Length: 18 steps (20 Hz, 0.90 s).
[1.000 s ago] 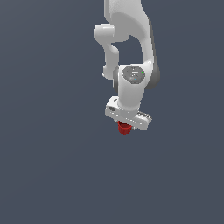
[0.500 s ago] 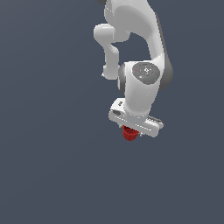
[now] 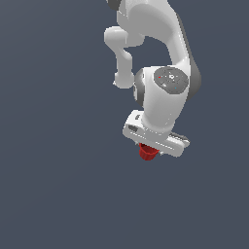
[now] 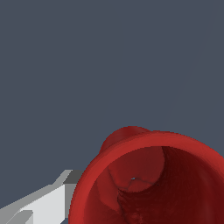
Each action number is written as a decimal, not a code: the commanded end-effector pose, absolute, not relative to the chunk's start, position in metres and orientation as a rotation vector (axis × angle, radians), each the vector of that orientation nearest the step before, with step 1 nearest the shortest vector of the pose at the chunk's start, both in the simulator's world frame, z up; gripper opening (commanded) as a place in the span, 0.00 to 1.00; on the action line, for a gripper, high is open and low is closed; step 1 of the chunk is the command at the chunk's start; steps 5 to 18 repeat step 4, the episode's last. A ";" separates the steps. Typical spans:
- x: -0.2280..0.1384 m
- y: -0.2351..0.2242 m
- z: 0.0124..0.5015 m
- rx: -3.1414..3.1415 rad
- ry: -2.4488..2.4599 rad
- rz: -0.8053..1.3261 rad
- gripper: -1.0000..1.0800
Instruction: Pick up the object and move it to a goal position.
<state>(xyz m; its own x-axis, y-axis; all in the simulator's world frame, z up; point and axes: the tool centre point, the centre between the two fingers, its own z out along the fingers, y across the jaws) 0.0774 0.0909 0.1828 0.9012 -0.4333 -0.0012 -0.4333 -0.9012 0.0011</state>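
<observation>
one red cup [image 3: 147,151] pokes out just under the white gripper [image 3: 150,148], tucked against the hand's underside in the exterior view. in the wrist view the cup [image 4: 151,183] fills the lower right of the frame close up, its hollow rim turned toward the camera, with one pale finger [image 4: 41,203] beside it. the jaws look closed onto the cup, though the contact itself is hidden. the cup's long axis runs roughly along the gripper's own approach line, so it sits straight between the jaws, not off to a side. no goal marker shows anywhere on the grey ground, so i judge the carry is underway with its direction unknowable from here.
</observation>
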 end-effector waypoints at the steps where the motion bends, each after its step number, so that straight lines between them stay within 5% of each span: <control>1: 0.081 0.092 0.186 3.063 -0.698 0.000 0.00; 18: 0.082 0.092 0.186 3.063 -0.698 0.000 0.00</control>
